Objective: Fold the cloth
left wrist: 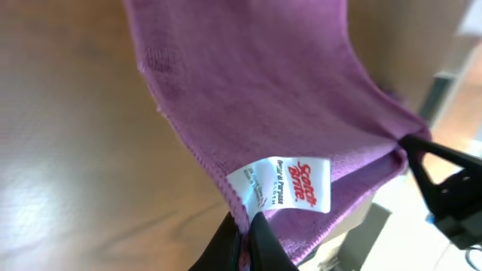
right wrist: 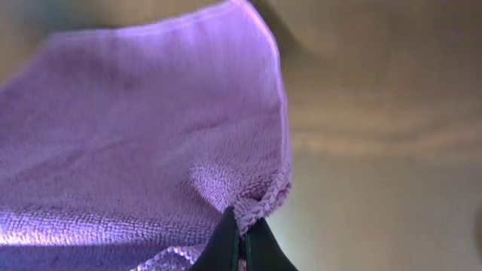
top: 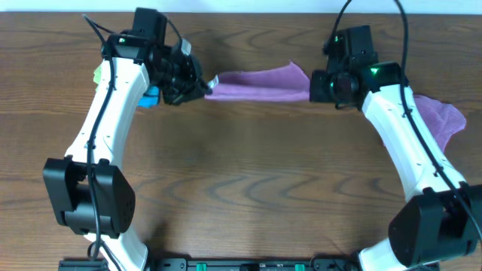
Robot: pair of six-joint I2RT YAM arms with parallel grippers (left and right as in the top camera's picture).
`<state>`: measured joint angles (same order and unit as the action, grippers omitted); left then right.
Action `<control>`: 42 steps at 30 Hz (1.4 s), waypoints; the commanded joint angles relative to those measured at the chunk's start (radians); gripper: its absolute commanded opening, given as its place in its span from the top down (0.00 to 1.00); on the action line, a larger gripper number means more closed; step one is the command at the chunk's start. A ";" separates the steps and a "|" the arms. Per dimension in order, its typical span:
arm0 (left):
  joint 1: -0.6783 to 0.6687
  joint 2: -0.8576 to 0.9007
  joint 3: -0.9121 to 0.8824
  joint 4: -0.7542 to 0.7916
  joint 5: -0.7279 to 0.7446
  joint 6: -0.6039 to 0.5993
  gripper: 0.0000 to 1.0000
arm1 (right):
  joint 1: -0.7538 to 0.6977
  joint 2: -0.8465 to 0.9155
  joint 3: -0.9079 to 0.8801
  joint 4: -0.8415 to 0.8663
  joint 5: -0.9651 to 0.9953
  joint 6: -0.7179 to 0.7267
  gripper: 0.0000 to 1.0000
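Left pincer [left wrist: 243, 229]: clenched, jaws all but together, gripping the hemmed edge of the cloth [top: 260, 81] at a corner. The white tag [left wrist: 290, 184] sits just beside the tips, printed face towards the camera.

Right pincer [right wrist: 241, 239]: also clenched, nipping the opposite corner right at the stitched hem. The fabric fans up and away from the tips.

The cloth spans between the two pincers as a purple band, left end narrow and bunched, right end wider. From the left wrist I see it sagging in a curve towards the far grip, with wood grain below it, so it looks held off the worktop [top: 248, 173]. I can't tell whether the lowest part touches.

In the overhead view, both pincers and the cloth sit near the far edge of the worktop, with a pale strip just behind them. Nearer me, between the two arms, I see a wide stretch of bare wood.

A second purple cloth [top: 444, 117] lies crumpled at the right, partly under the right arm and well apart from the held one. A sliver of lime-green cloth [top: 97, 74] peeks out behind the left arm.
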<state>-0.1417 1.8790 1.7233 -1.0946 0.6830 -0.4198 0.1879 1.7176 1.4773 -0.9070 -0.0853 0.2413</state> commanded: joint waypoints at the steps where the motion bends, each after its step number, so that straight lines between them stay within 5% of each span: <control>1: -0.012 -0.020 -0.024 -0.047 -0.092 0.077 0.94 | -0.001 -0.005 0.000 -0.061 0.024 -0.023 0.99; 17: -0.145 -0.021 -0.438 0.064 -0.109 0.072 0.94 | 0.003 -0.005 -0.280 -0.131 -0.002 -0.021 0.98; 26: -0.145 -0.022 -0.472 0.063 -0.132 0.066 0.94 | 0.032 -0.006 -0.362 -0.134 -0.001 -0.010 0.99; 42: -0.121 -0.079 -0.470 0.475 -0.153 -0.185 0.94 | 0.021 -0.018 -0.362 0.264 0.195 0.034 0.99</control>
<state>-0.2691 1.8137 1.2510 -0.6601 0.5671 -0.5491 0.2134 1.7172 1.1160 -0.6773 0.0330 0.2600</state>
